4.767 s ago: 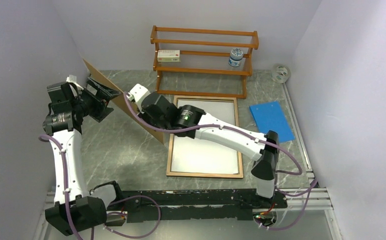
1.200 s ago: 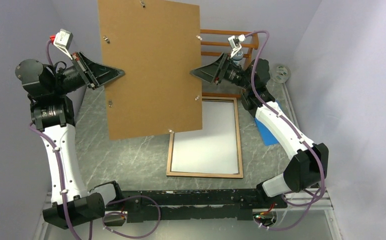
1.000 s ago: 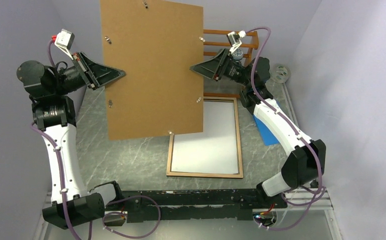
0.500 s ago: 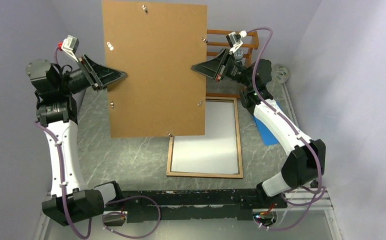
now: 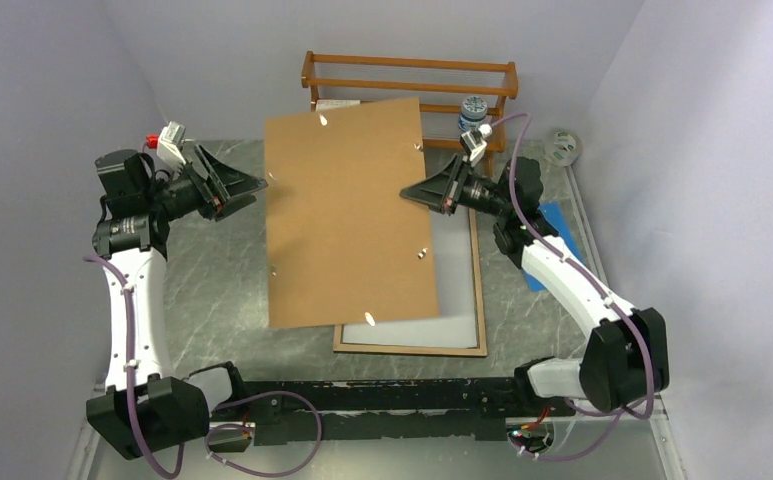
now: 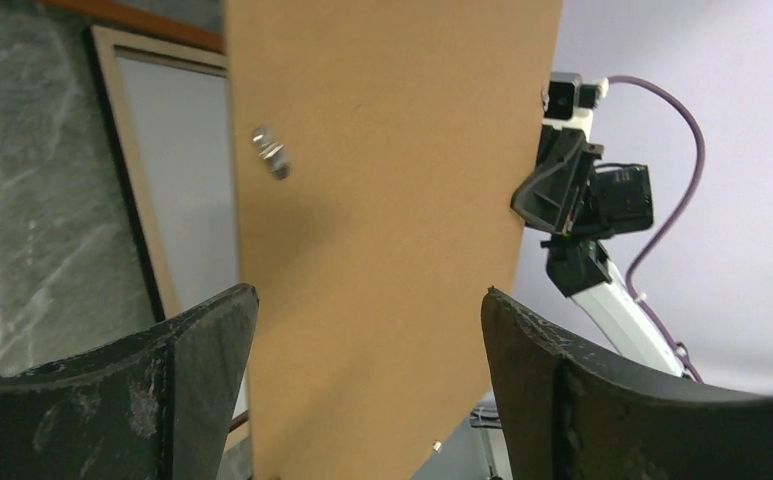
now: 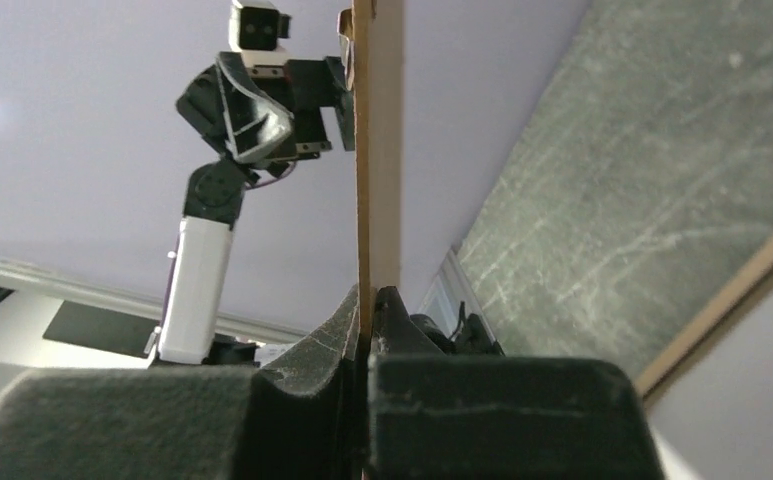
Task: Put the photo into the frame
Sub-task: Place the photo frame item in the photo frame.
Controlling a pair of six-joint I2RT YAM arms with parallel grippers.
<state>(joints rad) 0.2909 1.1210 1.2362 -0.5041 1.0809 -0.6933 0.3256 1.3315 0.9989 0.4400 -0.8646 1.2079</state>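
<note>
Nearest the arm bases, the frame (image 5: pixel 412 350) lies flat on the tabletop (image 5: pixel 222 290), its wood-brown border facing up. The photo (image 5: pixel 459 295) sits inside it, white side up. Above them a brown backing board (image 5: pixel 347 220) hangs tilted in the air, hiding the left and far parts of both. The right gripper (image 5: pixel 409 192) is pressed together on the board's right edge, pinching it between its 2 fingers. The left gripper (image 5: pixel 257 188) is spread wide just off the board's left edge, not touching it. A blue sheet (image 5: pixel 559 218) lies right of the frame, partly behind the right arm. Farthest back stands a wooden shelf rack (image 5: pixel 412 62) with a jar (image 5: pixel 473 110) on it.
</note>
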